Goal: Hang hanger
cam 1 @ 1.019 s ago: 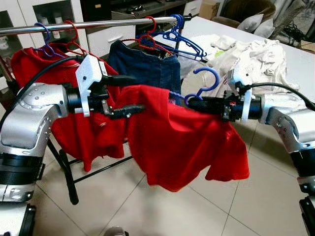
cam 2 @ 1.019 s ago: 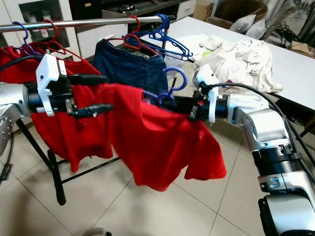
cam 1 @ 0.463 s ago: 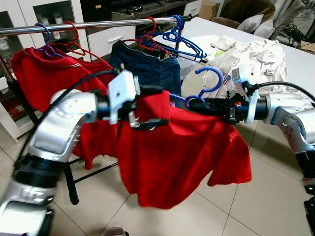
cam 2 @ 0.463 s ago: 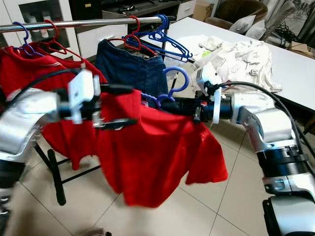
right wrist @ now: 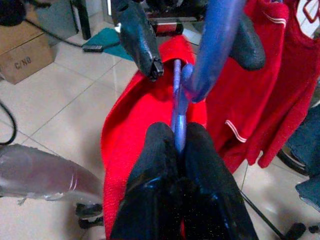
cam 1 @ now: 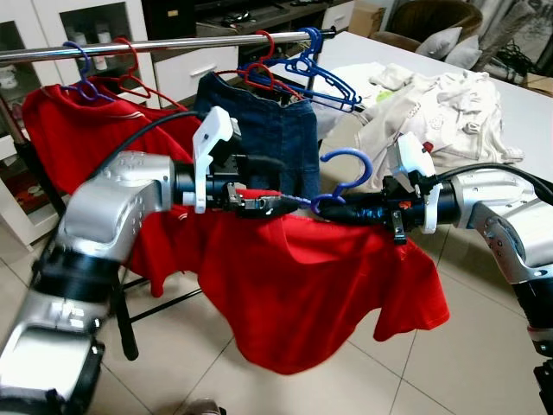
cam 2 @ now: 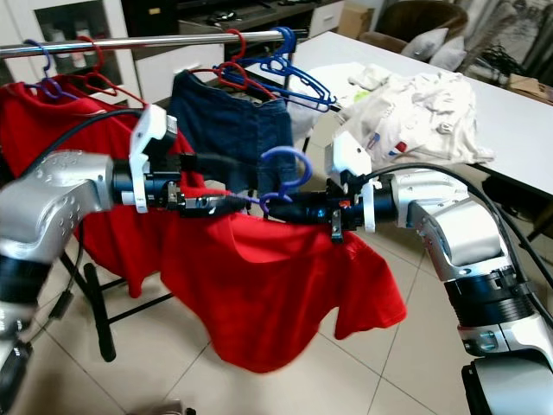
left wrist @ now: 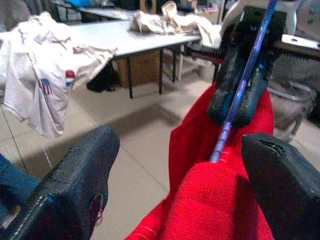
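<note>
- The blue hanger (cam 1: 339, 177), with a red T-shirt (cam 1: 320, 285) draped over it, was held in the air between the two arms, in front of and below the metal clothes rail (cam 1: 155, 45).
- The right gripper (cam 1: 339, 209) had its fingers pinched tight on the hanger's blue bar, just under the hook.
- The left gripper (cam 1: 270, 184) sat at the shirt's other shoulder; its fingers (left wrist: 75, 185) stood wide apart, with the bunched red cloth and the hanger's thin bar between them.
- On the rail hung another red garment (cam 1: 78, 130) on a purple hanger (cam 1: 82, 78), a dark denim garment (cam 1: 259, 117), and several empty blue hangers (cam 1: 298, 65).
- White clothes (cam 1: 432, 95) lay heaped on the white table (cam 1: 527, 121) to the robot's right.
</note>
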`<state>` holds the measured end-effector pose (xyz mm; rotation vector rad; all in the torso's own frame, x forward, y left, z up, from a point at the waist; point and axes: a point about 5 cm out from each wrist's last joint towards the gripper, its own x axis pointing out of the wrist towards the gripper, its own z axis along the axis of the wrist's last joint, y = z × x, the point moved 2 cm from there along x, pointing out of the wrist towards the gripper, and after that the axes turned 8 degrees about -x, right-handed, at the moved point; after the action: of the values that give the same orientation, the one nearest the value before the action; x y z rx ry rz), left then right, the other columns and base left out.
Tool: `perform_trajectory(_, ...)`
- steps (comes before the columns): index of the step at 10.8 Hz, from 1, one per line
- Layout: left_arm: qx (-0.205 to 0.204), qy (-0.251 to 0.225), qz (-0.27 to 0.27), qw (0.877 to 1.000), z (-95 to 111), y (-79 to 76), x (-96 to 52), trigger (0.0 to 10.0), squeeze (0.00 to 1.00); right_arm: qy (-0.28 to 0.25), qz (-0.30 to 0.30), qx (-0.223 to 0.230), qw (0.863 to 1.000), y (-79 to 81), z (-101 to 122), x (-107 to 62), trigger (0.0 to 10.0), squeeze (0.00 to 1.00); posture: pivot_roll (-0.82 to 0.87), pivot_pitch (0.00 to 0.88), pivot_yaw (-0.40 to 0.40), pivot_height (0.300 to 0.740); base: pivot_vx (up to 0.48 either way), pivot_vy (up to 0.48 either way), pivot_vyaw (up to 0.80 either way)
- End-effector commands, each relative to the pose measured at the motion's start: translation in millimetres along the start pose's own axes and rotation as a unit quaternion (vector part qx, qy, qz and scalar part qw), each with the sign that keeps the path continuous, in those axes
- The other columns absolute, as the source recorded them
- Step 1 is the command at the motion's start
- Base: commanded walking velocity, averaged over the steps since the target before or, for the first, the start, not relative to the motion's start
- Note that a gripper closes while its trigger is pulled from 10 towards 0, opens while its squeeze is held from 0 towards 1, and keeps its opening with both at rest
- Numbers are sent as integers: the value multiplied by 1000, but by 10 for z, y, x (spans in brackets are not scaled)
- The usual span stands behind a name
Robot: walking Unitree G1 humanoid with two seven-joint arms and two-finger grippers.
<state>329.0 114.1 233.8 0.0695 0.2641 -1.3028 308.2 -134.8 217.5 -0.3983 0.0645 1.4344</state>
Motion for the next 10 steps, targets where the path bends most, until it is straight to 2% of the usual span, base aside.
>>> perform_trajectory(1,4,22,-16,1000,13,-16,38,10000,0,3,9,-34,999,6,103,-31,10000,0,93,0,-95,740,0,0,0)
perform_trajectory(3,11,80,-48,996,1,-5,90,0,0,34,34,-61,997,53,98,-23,10000,0,88,0,-87,740,0,0,0)
perform_trajectory(4,16,85,-51,995,19,-9,117,0,0,37,35,-65,997,59,98,-22,10000,0,87,0,-84,740,0,0,0)
perform_trajectory(5,57,120,-33,990,6,28,174,0,0,35,33,-69,996,63,121,-16,10000,0,84,0,-79,740,0,0,0)
perform_trajectory(6,70,139,-33,987,-33,36,179,0,0,32,33,-71,996,66,137,-13,10000,0,84,0,-77,740,0,0,0)
perform_trajectory(10,56,144,-34,987,-37,72,197,0,0,29,46,-77,996,104,165,15,10000,0,91,0,-83,740,0,0,0)
